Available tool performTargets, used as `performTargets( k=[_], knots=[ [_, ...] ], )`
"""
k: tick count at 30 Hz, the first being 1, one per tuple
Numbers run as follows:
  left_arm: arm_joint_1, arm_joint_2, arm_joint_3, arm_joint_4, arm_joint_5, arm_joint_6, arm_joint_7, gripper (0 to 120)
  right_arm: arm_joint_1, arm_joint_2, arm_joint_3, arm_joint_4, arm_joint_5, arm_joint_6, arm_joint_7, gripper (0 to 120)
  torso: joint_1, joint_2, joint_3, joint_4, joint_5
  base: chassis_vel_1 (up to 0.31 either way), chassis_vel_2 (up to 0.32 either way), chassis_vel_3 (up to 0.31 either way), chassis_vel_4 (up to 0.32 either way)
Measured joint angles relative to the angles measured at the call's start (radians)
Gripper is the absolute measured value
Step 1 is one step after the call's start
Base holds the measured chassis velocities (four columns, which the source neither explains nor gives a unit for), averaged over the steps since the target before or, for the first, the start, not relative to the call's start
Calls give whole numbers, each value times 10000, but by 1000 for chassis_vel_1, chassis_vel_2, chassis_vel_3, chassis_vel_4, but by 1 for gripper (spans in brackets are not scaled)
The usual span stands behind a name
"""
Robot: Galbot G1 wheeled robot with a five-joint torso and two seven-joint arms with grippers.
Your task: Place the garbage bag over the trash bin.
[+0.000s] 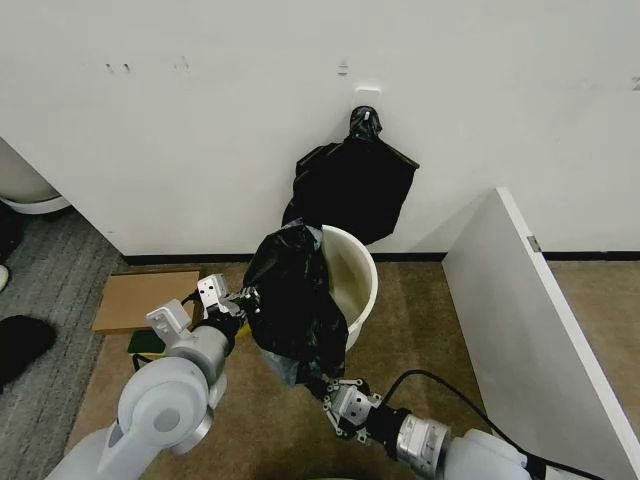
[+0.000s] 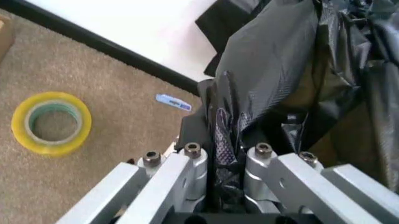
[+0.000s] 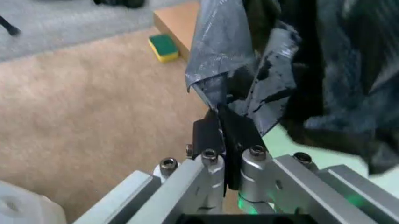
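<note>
Left gripper (image 1: pixel 243 298) and right gripper (image 1: pixel 325 386) both pinch garbage bag (image 1: pixel 295 310), apparently draped over trash bin (image 1: pixel 361 285) rim.

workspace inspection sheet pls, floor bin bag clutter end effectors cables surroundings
surface: tan carpet floor.
job's things: garbage bag draped over the near-left rim of the trash bin; far side uncovered.
clutter: yellow tape roll, cardboard sheet, green-yellow sponge, knotted black bundle on the wall.
grippers: left end effector and right end effector both shut on the bag.
cables: black cable by right arm.
surroundings: white wall, white panel.
</note>
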Motion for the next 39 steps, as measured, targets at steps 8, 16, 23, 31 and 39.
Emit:
performTargets(
  k=[8,16,23,31,39],
  knots=[
    [108,2,-35,76,-2,-14,-79,4,-4,-42,71,38,-74,-2,55,0,0,0,0,0,1,0,0,0,0],
    [142,-32,68,460,990,-250,-51,4,-124,-216,338,547,95,-5,62,13,0,0,0,1,0,0,0,0,0],
    [117,-47,91,714,1525,-431,-84,4,-238,-406,530,868,237,-30,55,48,0,0,0,0,-2,0,0,0,0],
    [22,-84,16,1152,2176,-784,-220,4,-401,-862,797,1554,320,-88,-155,74,0,0,0,1,-1,0,0,0,0],
    [54,-83,-28,1254,2746,-927,-251,4,-383,-845,1027,1841,836,229,-22,99,0,0,0,-1,0,0,0,0,0]
  ],
)
